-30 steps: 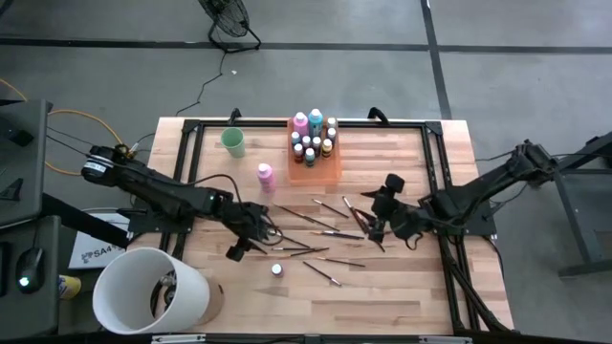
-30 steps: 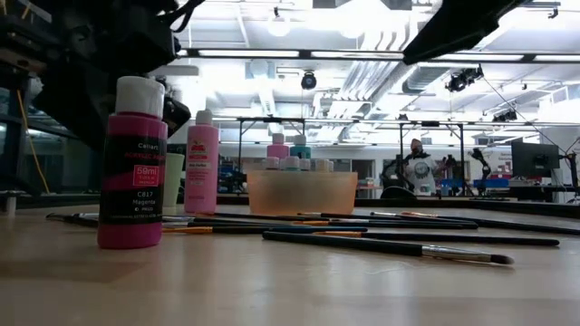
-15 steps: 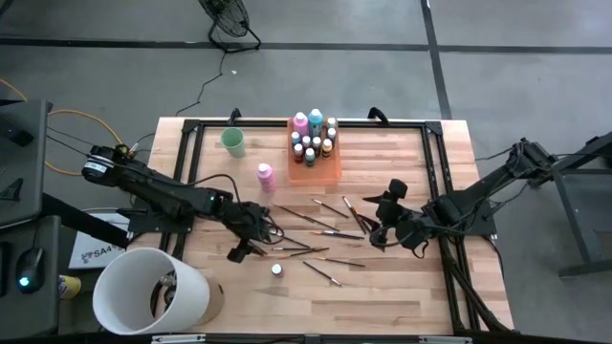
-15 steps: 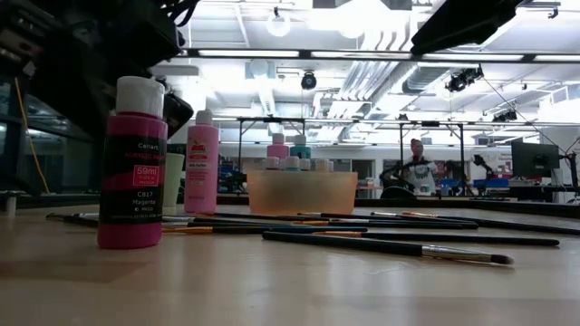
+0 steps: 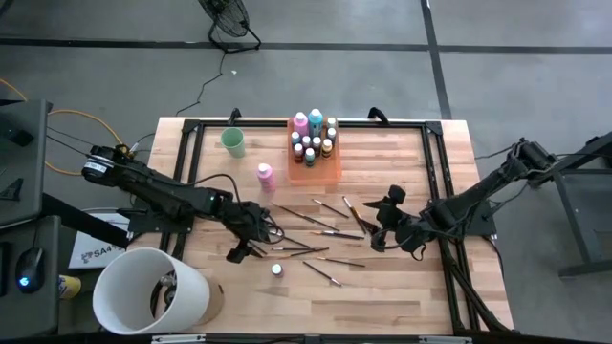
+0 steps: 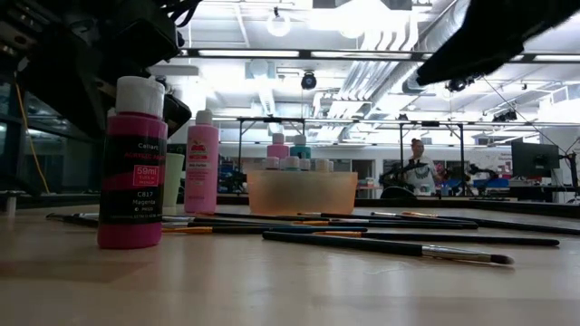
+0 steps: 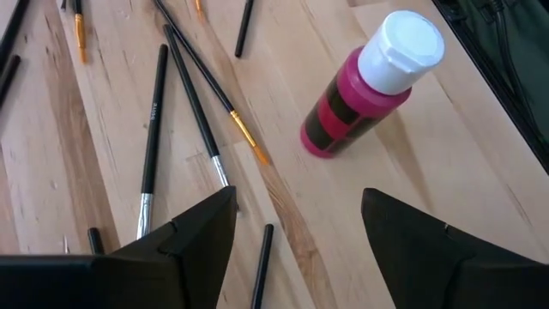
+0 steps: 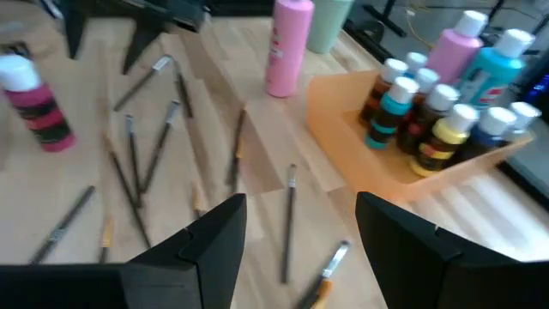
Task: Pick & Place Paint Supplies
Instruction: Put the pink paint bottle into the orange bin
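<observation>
A magenta white-capped bottle [image 5: 276, 270] [image 7: 360, 94] stands upright on its base on the wooden table. My left gripper [image 5: 249, 248] [image 7: 296, 232] is open just left of it, holding nothing. Several thin dark brushes [image 5: 320, 229] [image 8: 137, 172] lie flat across the table's middle. My right gripper [image 5: 376, 234] [image 8: 296, 232] hangs open over their right end, also holding nothing. A pink bottle [image 5: 265, 176] [image 8: 287, 47] stands farther back. More bottles stand in the orange tray [image 5: 330, 172] [image 8: 343, 112].
A mint-green cup [image 5: 232, 142] stands at the far left of the table. A large white bucket [image 5: 150, 291] sits at the near left corner. A black frame [image 5: 435, 162] runs around the tabletop. Bare wood [image 5: 382, 296] lies along the near edge.
My right gripper has sunk toward the brushes and edged toward the near edge, turning a little at the wrist. The bottles and brushes have stayed where they were.
</observation>
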